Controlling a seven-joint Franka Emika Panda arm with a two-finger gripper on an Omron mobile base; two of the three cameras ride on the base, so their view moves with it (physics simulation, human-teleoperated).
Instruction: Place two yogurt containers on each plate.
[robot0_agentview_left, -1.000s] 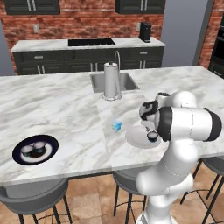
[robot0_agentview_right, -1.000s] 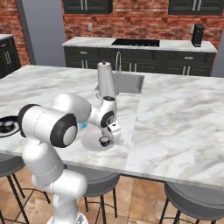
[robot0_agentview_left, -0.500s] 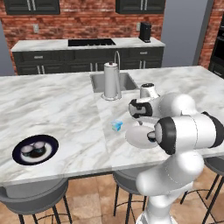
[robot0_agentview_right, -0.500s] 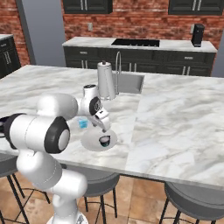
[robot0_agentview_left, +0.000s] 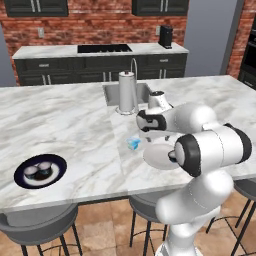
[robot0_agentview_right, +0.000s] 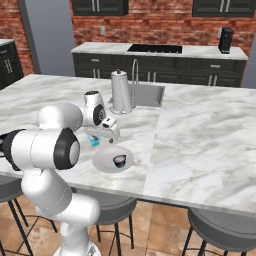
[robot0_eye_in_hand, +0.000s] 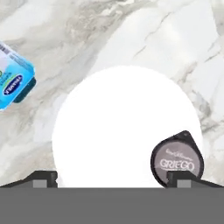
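Above the whitish plate (robot0_eye_in_hand: 124, 127), the tool (robot0_eye_in_hand: 111, 178) hangs spread wide, holding nothing.

Beside the left jaw the light blue yogurt container (robot0_eye_in_hand: 13, 83) is cut by the hand view's edge, the whitish plate (robot0_agentview_left: 156, 156) between the jaws is part hidden behind the arm, and the two cups on the navy plate (robot0_agentview_left: 57, 172) are too small to read.
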